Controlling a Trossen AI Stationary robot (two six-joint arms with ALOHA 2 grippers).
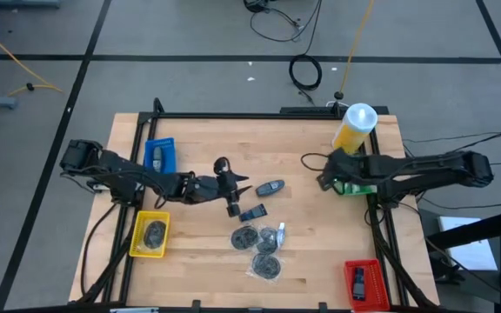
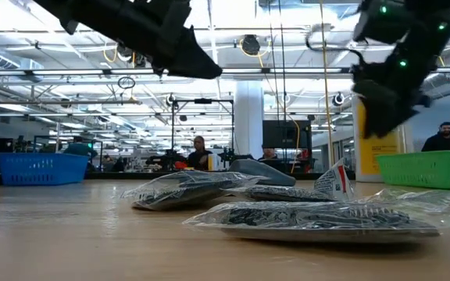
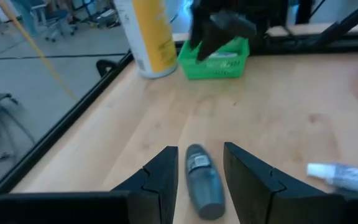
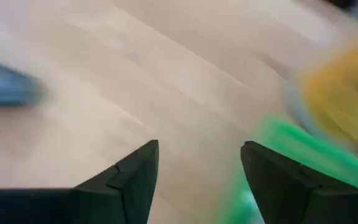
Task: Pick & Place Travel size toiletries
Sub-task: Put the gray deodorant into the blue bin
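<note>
Overhead, my left gripper [image 1: 233, 184] sits near the middle of the table [image 1: 303, 252], its arm reaching in from the left edge. Its wrist camera shows the two dark fingers [image 3: 157, 180] standing apart with a grey-blue travel bottle [image 3: 202, 180] lying on the wood between them; I cannot tell whether either finger touches the bottle. A white tube [image 3: 347, 177] lies flat on the wood well to the right of that bottle.

In the overhead view a grey-blue bottle [image 1: 270, 187] lies just right of the left gripper. Below it I see several round dark bundles in clear bags [image 1: 259, 248] clustered together, and a small dark item [image 1: 252, 213] between the bottle and the bags.

My right gripper [image 1: 329, 169] is over the left end of the green bin [image 1: 355, 187] at the table's right side, next to the tall yellow bottle [image 1: 355, 129]. Its own camera shows the fingers [image 4: 129, 177] spread wide with nothing between them, the green bin's edge [image 4: 291, 146] ahead and a grey-blue shape [image 4: 5, 87] well apart on the wood.

The left wrist view shows pale items inside the green bin, which I cannot identify.

Other bins: blue [image 1: 158, 155] at upper left, yellow [image 1: 150, 233] at lower left holding a dark bundle, red [image 1: 364, 283] at lower right
</note>
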